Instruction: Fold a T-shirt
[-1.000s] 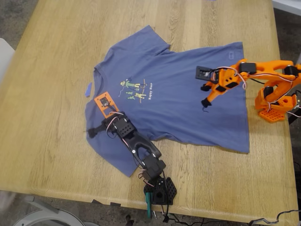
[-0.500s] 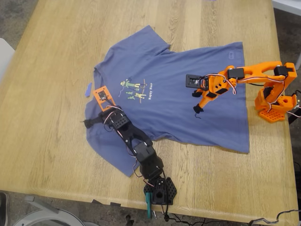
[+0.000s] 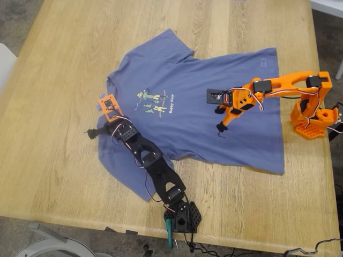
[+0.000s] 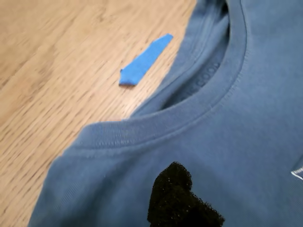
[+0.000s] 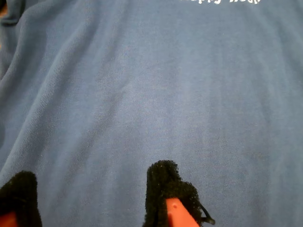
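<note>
The wooden table (image 3: 64, 64) carries the T-shirt (image 3: 214, 134) spread flat and print-up. Its long axis runs across the exterior view: collar toward that view's left, hem toward its right, both sleeves still out.

The black arm is the first one, since its wrist view looks down on the collar (image 4: 199, 106) and the small blue scrap (image 4: 142, 64) on the wood just beside it. The orange arm reaches in from the exterior view's right, and its wrist view sees only plain cloth below the pale lettering (image 5: 220, 1), so it is the second.

Our first gripper (image 3: 95, 132) lies low at the shoulder edge by the collar, tip out over bare wood. Only one dark pad (image 4: 177, 196) shows in its wrist view, so we cannot tell how far it stands apart. Our second gripper (image 3: 219, 119) hovers over the belly with its two foam pads (image 5: 163, 182) parted, nothing between them.

The coming fold turns on the shoulder edge lying right under our first gripper, which is by far the nearer to it; the second has mid-cloth beneath it and the hem well off behind it.

Since a second ago, the black arm has stretched toward the exterior view's left, off the shoulder to the edge. The orange arm has reached further in over the shirt toward the print. The T-shirt itself has not shifted.
</note>
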{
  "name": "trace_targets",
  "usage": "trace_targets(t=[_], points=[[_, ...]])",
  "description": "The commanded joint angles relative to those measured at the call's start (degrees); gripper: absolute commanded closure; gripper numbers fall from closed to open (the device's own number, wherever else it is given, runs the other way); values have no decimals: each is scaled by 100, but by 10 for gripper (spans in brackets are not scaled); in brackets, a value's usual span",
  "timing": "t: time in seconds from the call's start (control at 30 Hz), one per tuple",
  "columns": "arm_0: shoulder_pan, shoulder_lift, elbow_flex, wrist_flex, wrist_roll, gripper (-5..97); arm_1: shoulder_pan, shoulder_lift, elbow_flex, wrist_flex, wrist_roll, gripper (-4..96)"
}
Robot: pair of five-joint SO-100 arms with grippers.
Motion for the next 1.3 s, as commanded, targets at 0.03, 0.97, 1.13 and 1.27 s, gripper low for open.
trace_targets(t=[0.03,0.97,1.13,1.27], points=[[-70,-18,-1107,9,26,254,18,35,-281,-53,9,584],[246,-4254,-7049,3111,-290,433,343,-615,35,-1266,114,606],[202,-5660,-9202,4377,-369,540,316,-747,0,-1424,158,621],[264,-5607,-9193,4377,-439,642,290,-870,-44,-1591,185,625]])
